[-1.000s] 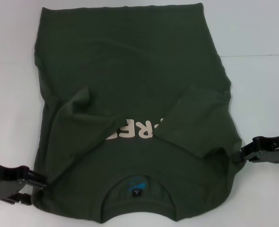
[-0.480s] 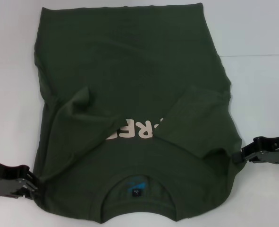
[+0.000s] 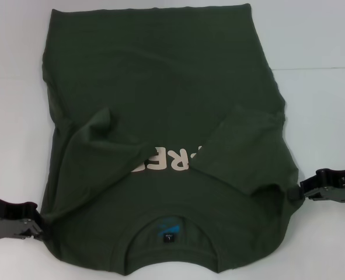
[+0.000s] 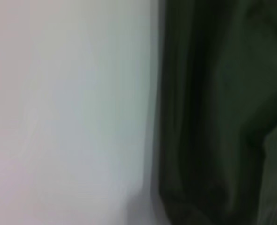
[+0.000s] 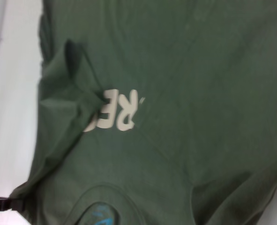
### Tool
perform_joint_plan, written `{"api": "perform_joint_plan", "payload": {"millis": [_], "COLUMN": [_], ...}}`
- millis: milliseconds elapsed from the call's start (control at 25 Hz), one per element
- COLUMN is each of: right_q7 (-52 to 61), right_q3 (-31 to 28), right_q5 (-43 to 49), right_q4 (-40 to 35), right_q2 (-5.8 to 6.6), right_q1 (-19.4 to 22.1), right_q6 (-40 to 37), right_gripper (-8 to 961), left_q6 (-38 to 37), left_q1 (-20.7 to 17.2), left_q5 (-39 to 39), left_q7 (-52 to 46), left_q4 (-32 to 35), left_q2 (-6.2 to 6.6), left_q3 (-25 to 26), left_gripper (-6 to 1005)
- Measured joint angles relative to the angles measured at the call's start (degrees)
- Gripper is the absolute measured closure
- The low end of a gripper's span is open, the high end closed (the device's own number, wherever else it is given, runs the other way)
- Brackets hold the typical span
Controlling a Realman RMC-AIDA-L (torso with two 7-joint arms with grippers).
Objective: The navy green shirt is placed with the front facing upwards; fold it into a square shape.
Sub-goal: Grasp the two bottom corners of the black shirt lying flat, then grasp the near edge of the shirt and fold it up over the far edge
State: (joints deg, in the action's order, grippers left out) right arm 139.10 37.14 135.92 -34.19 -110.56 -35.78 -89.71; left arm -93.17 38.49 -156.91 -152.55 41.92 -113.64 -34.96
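The navy green shirt (image 3: 160,87) lies front up on the white table (image 3: 318,46), collar toward me and hem at the far side. Both sleeves are folded inward over the chest and partly cover the pale print (image 3: 169,160). The dark neck label (image 3: 169,230) shows inside the collar. My left gripper (image 3: 37,224) is low at the shirt's near left shoulder edge, touching the cloth. My right gripper (image 3: 296,193) touches the near right shoulder edge. The right wrist view shows the shirt (image 5: 185,70), its print (image 5: 119,110) and the left gripper (image 5: 0,204) at a pointed cloth corner. The left wrist view shows the shirt's edge (image 4: 213,117).
Bare white tabletop (image 3: 9,116) runs along both sides of the shirt. A faint seam line (image 3: 324,69) crosses the table at the far right. The collar's near edge reaches the bottom of the head view.
My left gripper has barely moved and is still at the shirt's near left shoulder edge. The right gripper has barely moved. The shirt has barely moved.
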Motion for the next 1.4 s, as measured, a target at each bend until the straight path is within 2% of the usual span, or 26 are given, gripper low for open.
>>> {"api": "perform_joint_plan", "payload": {"millis": [160,240,560,880,920,960,1080,1320,1400], "right_q7": [-3.7,-6.8,-23.9,-36.8,-38.4,-40.3,-46.1,-55.2,-58.2], "right_q3": [-0.8,-1.8,-9.8,-13.9,-14.5,-15.5,-18.9,-24.1,-25.1], "right_q5": [-1.8,-2.6,-7.7,-12.8,-12.9,-12.9,-12.9,-13.0,-13.0], "right_q4": [0.2,0.5,1.2,4.2,4.5,4.8,5.2,5.4,5.8], "right_q2": [-0.03,-0.29,-2.56,-3.05,-3.13,-3.29,-3.93,-5.07,-5.55], "right_q1": [1.5,2.8,9.9,13.3,13.7,14.1,15.7,19.1,20.6], "right_q6": [-0.5,-0.5,-0.7,-3.8,-4.1,-4.5,-5.7,-6.9,-7.6], "right_gripper": [898,898,898,898,899,899,899,899,899], "left_q6": [0.0,-0.4,-2.4,-5.1,-6.6,-6.6,-9.2,-14.8,-16.9], "left_q1": [-1.0,-1.8,-6.4,-9.1,-10.1,-10.1,-11.7,-14.3,-16.8], "left_q5": [1.0,1.7,6.1,10.4,12.3,12.3,15.4,16.2,16.1], "left_q7": [5.6,10.3,31.5,46.3,51.4,51.4,59.8,72.0,77.7], "left_q4": [0.0,0.0,-0.3,-0.3,-0.2,-0.2,-0.2,-0.4,-0.1], "left_q2": [0.00,-0.07,-0.40,-1.59,-1.81,-1.81,-1.97,-1.94,-2.29], "left_q3": [1.7,4.2,15.3,16.4,16.6,16.6,17.4,23.4,25.8], "left_gripper": [976,984,983,984,984,984,984,984,984]}}
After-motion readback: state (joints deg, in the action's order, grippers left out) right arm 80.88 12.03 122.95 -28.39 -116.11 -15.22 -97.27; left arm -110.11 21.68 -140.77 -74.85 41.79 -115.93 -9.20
